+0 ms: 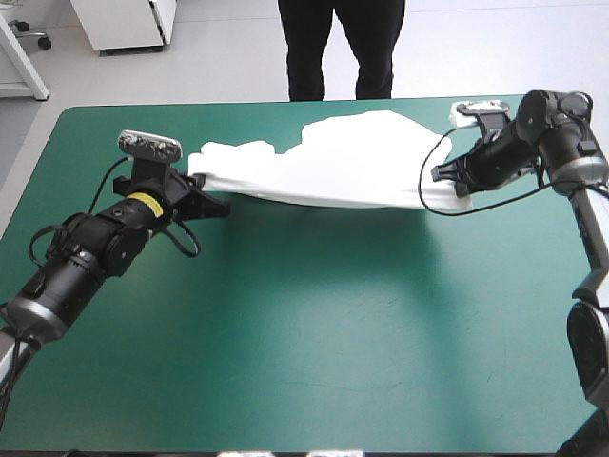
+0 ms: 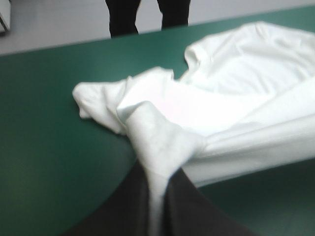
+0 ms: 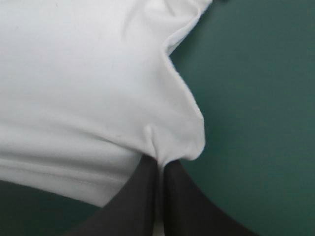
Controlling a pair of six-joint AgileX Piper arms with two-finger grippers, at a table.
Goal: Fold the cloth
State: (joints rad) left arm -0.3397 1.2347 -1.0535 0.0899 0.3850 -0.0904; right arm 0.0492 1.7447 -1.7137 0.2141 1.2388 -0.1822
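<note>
**High view.** T-shirt [image 1: 333,157], 1: white, lying across the far half of the counter [image 1: 314,333], 1, teal-green. Its near edge is raised and stretched between 2 end effectors while the far part rests on the counter. This looks like a paired grip to spread the shirt out flat. Left end effector [image 1: 211,203] is toward the counter's left edge, right end effector [image 1: 455,181] toward its right edge.

**Left wrist view.** Left end effector [image 2: 156,182]: black fingers all but closed, pinching a bunched corner.

**Right wrist view.** Right end effector [image 3: 158,164]: fingers nearly closed on a hem fold, with the counter beneath.
</note>
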